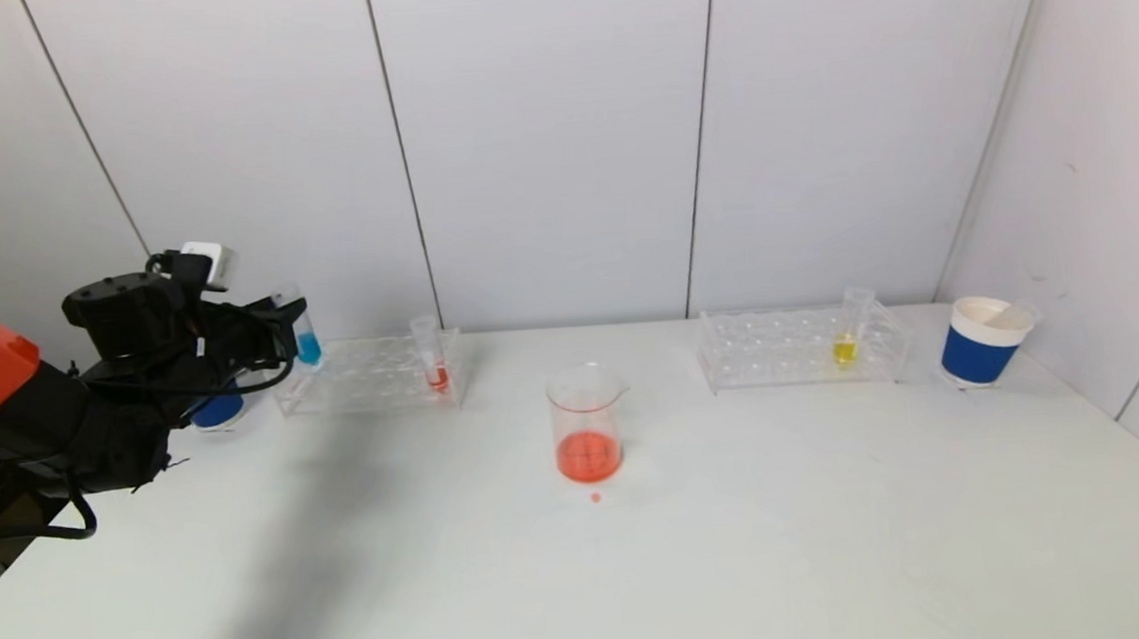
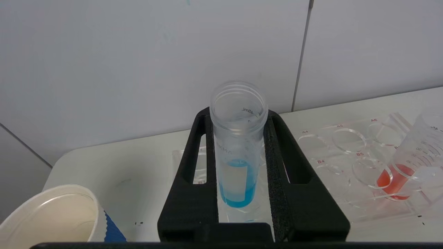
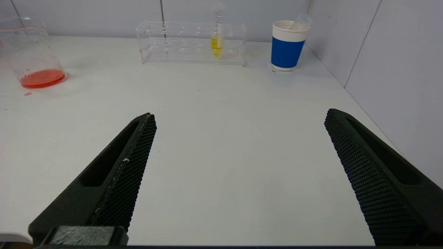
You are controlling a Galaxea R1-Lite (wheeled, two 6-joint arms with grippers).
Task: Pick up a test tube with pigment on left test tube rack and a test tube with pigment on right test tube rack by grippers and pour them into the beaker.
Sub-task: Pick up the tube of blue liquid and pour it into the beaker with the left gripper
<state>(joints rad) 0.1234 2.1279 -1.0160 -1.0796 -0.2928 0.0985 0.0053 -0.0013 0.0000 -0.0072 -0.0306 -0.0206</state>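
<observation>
White table (image 1: 648, 575) | left wrist and head views show left gripper (image 2: 238, 162) clamped on blue tube (image 2: 237, 155), upright between its fingers | right gripper (image 3: 238, 138) wide apart, empty; yellow tube (image 3: 216, 45) far ahead

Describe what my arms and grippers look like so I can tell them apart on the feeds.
Left arm: orange shell near the body, then black fabric-wrapped segments with loose black cables and a small white module on top. Left gripper: matte black slotted fingers. Right gripper: long black tapering fingers with honeycomb-textured pads.

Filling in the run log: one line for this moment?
left gripper: shut on blue tube | right gripper: open, idle | beaker: holds red liquid
</observation>
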